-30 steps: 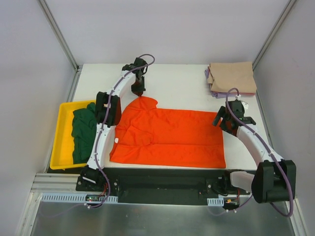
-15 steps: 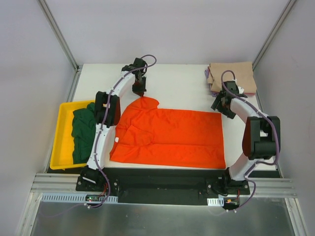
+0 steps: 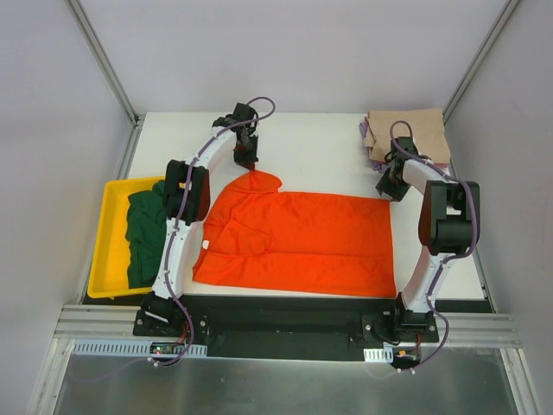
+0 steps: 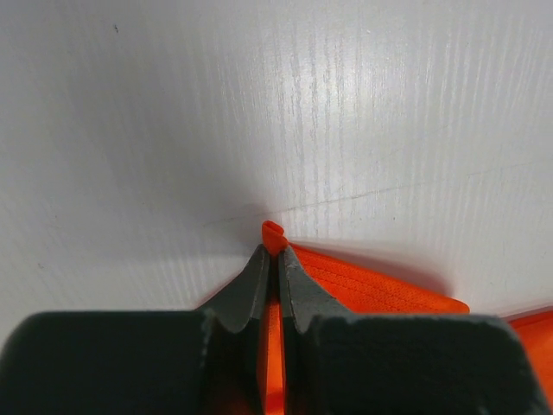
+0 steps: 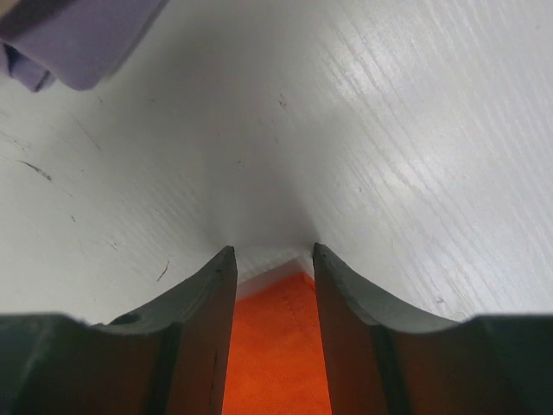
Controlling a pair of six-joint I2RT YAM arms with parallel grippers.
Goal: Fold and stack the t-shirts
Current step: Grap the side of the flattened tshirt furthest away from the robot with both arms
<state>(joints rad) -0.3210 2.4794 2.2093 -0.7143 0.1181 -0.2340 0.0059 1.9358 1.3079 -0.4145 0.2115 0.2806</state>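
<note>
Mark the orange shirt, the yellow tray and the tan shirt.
orange shirt (image 3: 302, 242), top view, middle of its body.
yellow tray (image 3: 111, 233), top view, bare left floor.
tan shirt (image 3: 408, 134), top view, folded upper face.

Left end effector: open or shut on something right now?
Shut. The left wrist view shows the left end effector with its fingers pressed together on a fold of the orange-red t-shirt, which pokes past the tips.

The orange-red t-shirt (image 3: 298, 242) lies spread across the middle of the bench (image 3: 320, 147), mostly flat with long creases. Its far left corner is drawn to a point and pinched in the left tool (image 4: 275, 258). The dark green t-shirt (image 3: 147, 232) lies bunched in the yellow tray (image 3: 108, 233) at the left. The tan t-shirt (image 3: 410, 130) sits folded on the pale purple t-shirt (image 5: 69, 35) at the far right corner.
</note>
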